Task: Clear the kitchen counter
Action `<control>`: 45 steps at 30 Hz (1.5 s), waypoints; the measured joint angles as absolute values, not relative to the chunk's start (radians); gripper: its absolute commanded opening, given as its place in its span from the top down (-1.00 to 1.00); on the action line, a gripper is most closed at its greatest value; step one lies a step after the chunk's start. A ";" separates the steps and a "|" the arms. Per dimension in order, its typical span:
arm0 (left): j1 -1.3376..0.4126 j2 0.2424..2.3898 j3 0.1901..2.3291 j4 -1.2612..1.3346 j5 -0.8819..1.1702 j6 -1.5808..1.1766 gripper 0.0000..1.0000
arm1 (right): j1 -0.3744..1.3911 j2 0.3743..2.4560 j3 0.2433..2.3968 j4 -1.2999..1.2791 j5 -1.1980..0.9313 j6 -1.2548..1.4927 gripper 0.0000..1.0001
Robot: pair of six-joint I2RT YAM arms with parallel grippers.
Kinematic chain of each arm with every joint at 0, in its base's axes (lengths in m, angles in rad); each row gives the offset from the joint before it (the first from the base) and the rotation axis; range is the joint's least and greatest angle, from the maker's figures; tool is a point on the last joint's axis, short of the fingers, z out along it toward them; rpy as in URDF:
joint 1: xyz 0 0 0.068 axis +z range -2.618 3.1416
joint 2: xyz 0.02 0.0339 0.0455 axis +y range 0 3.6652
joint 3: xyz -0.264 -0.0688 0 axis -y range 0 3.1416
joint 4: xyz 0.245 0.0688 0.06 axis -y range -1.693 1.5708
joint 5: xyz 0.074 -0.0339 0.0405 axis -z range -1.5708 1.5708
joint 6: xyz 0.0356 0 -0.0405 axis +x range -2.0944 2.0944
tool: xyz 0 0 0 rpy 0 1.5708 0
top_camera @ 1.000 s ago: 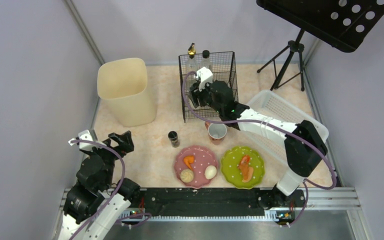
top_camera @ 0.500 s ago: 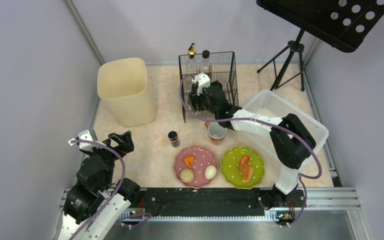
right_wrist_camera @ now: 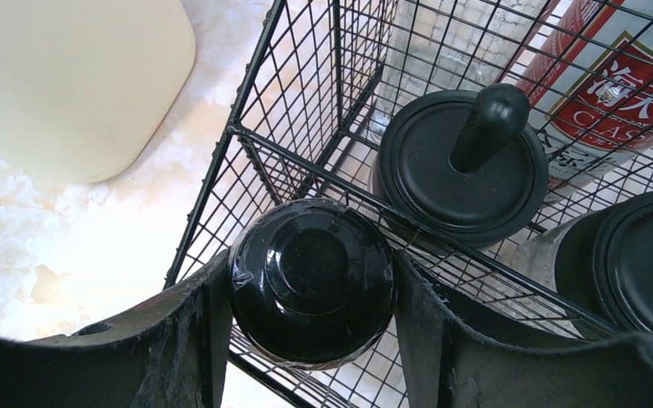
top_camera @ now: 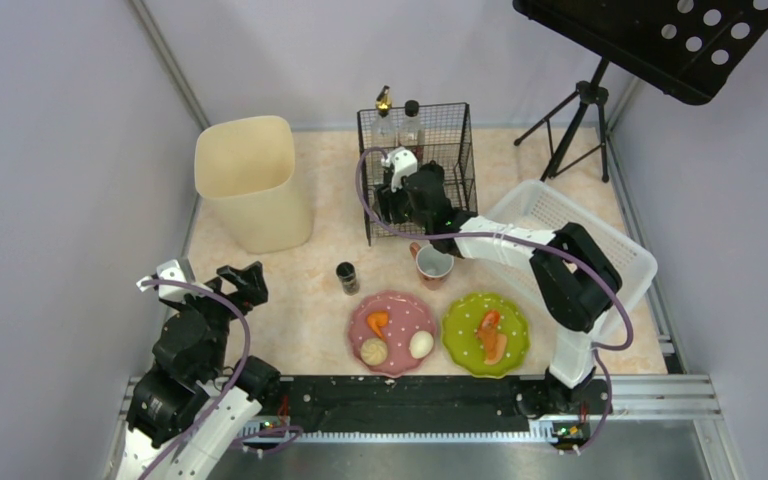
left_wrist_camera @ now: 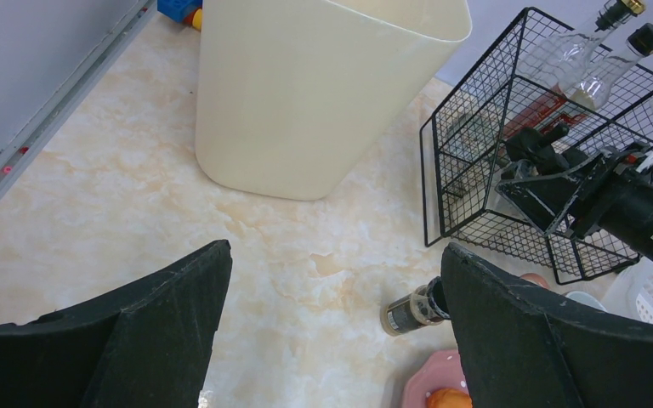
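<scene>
The marbled table (top_camera: 310, 250) carries a cream bin (top_camera: 250, 185) at the back left, a black wire basket (top_camera: 460, 150) mid-back and a white basket (top_camera: 560, 215) at the right; nearer stand a dark jar (top_camera: 347, 277), a mug (top_camera: 434, 266), a pink plate (top_camera: 405, 303) and a green plate (top_camera: 460, 330)

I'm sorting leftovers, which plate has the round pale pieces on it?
The pink plate, left of the green plate: it holds two pale round pieces, the green only orange-red ones.
</scene>
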State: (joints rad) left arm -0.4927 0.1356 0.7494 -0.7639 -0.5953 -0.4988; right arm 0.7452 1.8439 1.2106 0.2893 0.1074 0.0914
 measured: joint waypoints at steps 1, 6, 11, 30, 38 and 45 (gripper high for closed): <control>-0.493 0.136 0.749 -0.764 -0.595 -0.499 -0.94 | 0.745 1.844 1.213 0.284 0.107 0.092 0.17; -0.493 0.136 0.749 -0.764 -0.595 -0.499 -0.94 | 0.745 1.844 1.213 0.281 0.109 0.099 -0.29; -0.493 0.136 0.749 -0.764 -0.595 -0.499 -0.94 | 0.745 1.844 1.214 0.277 0.114 0.110 -0.52; -0.493 0.136 0.749 -0.764 -0.592 -0.499 -0.94 | 0.844 1.602 1.209 0.227 0.220 0.018 -0.77; -0.493 0.141 0.749 -0.764 -0.591 -0.499 -0.94 | 0.965 1.480 1.122 0.215 0.181 -0.017 -0.75; -0.493 0.142 0.749 -0.764 -0.587 -0.498 -0.95 | 1.043 1.516 1.046 0.223 0.168 0.019 -0.74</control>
State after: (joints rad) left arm -0.4927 0.1425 0.7494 -0.7635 -0.5873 -0.4980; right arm 1.0431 1.5158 1.0458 0.2230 0.1680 0.0189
